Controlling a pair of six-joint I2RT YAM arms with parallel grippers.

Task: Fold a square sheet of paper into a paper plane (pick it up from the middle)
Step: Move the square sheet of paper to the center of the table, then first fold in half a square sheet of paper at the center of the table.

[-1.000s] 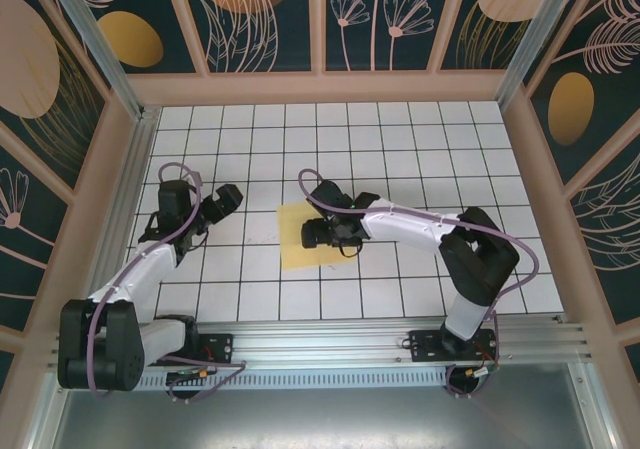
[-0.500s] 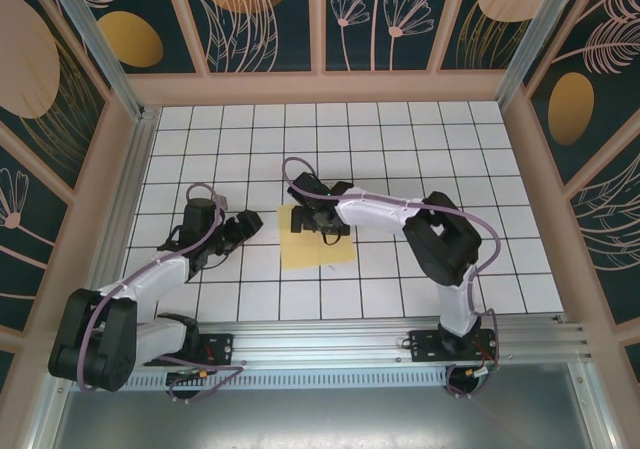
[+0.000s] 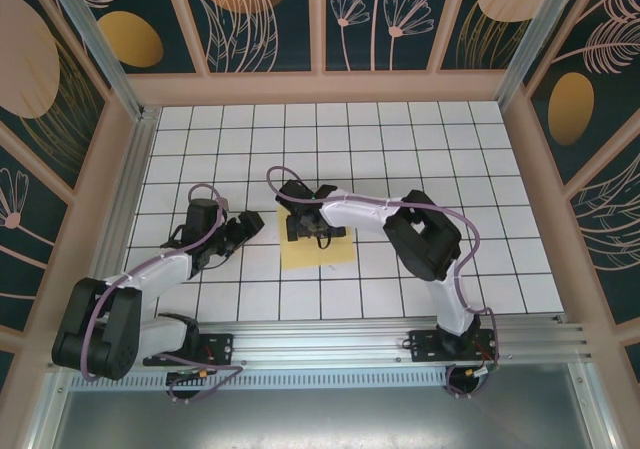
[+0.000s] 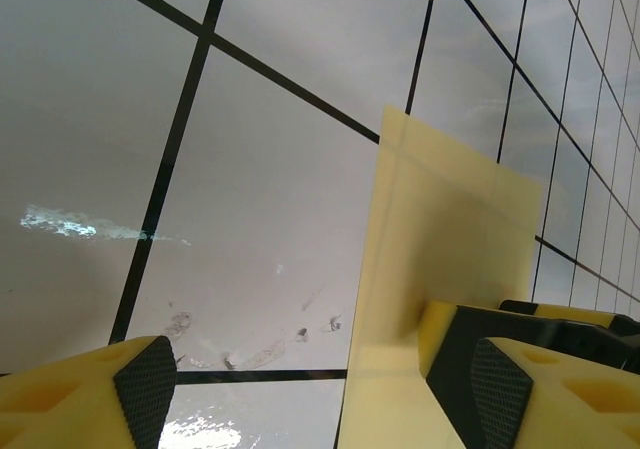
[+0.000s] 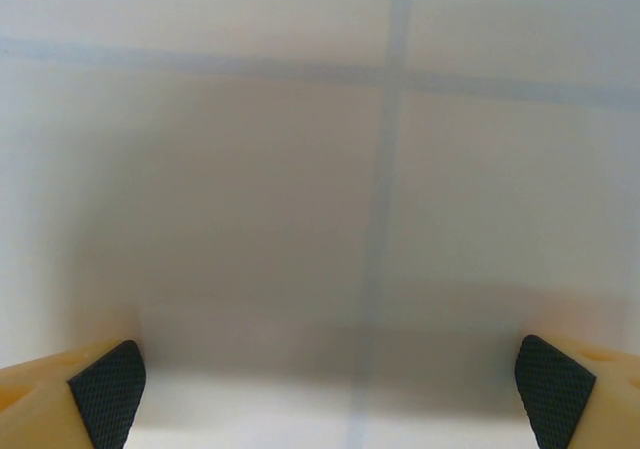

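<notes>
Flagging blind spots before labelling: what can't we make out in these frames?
Top view: far part of the square sheet of paper is hidden under the right gripper; creases are too small to see.
Left wrist view: the sheet's near end is covered by the left gripper and cut off by the bottom edge.
Right wrist view: blurred; cannot tell whether the sheet lies below.

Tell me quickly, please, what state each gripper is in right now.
Left gripper: open, holding nothing; the square sheet of paper lies by one finger.
Right gripper: open wide, holding nothing.
</notes>
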